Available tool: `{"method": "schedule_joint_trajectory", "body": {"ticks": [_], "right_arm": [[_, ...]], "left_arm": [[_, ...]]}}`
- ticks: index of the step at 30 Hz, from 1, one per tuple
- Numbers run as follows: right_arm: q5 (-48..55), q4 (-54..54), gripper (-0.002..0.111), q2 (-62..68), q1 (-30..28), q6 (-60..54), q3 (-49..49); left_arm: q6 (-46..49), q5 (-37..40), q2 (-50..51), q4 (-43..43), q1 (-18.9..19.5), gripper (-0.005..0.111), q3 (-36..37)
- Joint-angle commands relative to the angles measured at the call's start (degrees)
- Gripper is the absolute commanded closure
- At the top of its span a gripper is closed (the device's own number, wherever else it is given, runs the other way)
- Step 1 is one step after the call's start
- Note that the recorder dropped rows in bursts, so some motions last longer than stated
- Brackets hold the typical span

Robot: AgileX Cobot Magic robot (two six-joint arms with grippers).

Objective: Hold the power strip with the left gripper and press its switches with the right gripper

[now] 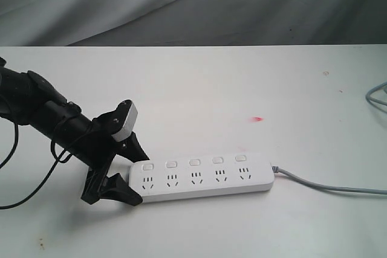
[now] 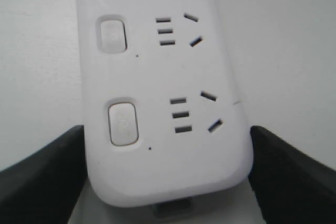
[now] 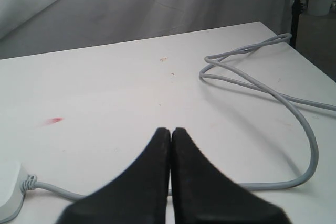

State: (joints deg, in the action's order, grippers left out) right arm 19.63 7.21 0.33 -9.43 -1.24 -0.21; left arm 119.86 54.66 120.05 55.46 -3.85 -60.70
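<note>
The left gripper (image 1: 141, 179) straddles the near end of the power strip (image 1: 202, 176); its two black fingers (image 2: 42, 182) stand wide apart and, in the left wrist view, lie against the strip's two long sides, so I judge the hold to be in place; the first half of the task looks done. The right gripper (image 3: 170, 130) has its jaws pressed together with nothing between them; it hangs over the table (image 1: 211, 89) above the grey cord (image 3: 310, 140), well apart from the switches (image 1: 195, 162), and does not show in the exterior view; the pressing is not yet begun, and all five buttons are left. Whether any button is on or off I cannot tell; no light shows.

The fingers are matte black and wedge-shaped, tapering to blunt tips; a small white-grey block sits on the left claw, and a thin loose black cable hangs from its arm. The strip is a long, flat bar of smooth white plastic with rounded corners, lying flat on the table; each switch (image 2: 122, 124) is a rounded rectangle set in a shallow recess beside its socket slots. The cord is round and grey, ribbed where it leaves the strip's far end, and curls in loose loops. The table is matte white with a small red smear (image 1: 257, 118); wrinkled grey cloth (image 1: 181, 4) hangs behind.
</note>
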Motion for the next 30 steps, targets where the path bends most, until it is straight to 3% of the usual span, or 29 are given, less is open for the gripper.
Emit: {"method": "schedule_joint_trajectory", "body": {"ticks": [1, 14, 16, 18, 20, 21, 24, 30], "right_arm": [[-0.4, 0.3, 0.108, -0.3, -0.4, 0.2, 0.2], [-0.4, 0.3, 0.108, -0.3, -0.4, 0.2, 0.2], [-0.4, 0.3, 0.108, -0.3, -0.4, 0.2, 0.2], [-0.4, 0.3, 0.108, -0.3, -0.4, 0.2, 0.2], [-0.4, 0.3, 0.108, -0.3, -0.4, 0.2, 0.2], [-0.4, 0.3, 0.108, -0.3, -0.4, 0.2, 0.2], [-0.4, 0.3, 0.108, -0.3, -0.4, 0.2, 0.2], [-0.4, 0.3, 0.108, -0.3, -0.4, 0.2, 0.2]], "left_arm": [[0.1, -0.5, 0.0, -0.4, -0.1, 0.107, -0.1], [0.1, -0.7, 0.0, 0.9, -0.1, 0.104, -0.1], [0.1, 0.3, 0.0, 0.9, -0.1, 0.094, -0.1], [0.1, 1.6, 0.0, 1.0, -0.1, 0.076, -0.2], [0.0, 2.2, 0.0, 2.0, -0.1, 0.051, -0.2], [-1.4, 2.5, 0.0, 3.0, -0.1, 0.033, -0.2], [-6.8, 2.5, -0.5, 5.9, -0.1, 0.002, -0.2], [-15.6, 1.8, -11.0, 4.1, -0.1, 0.003, -0.3]]}}
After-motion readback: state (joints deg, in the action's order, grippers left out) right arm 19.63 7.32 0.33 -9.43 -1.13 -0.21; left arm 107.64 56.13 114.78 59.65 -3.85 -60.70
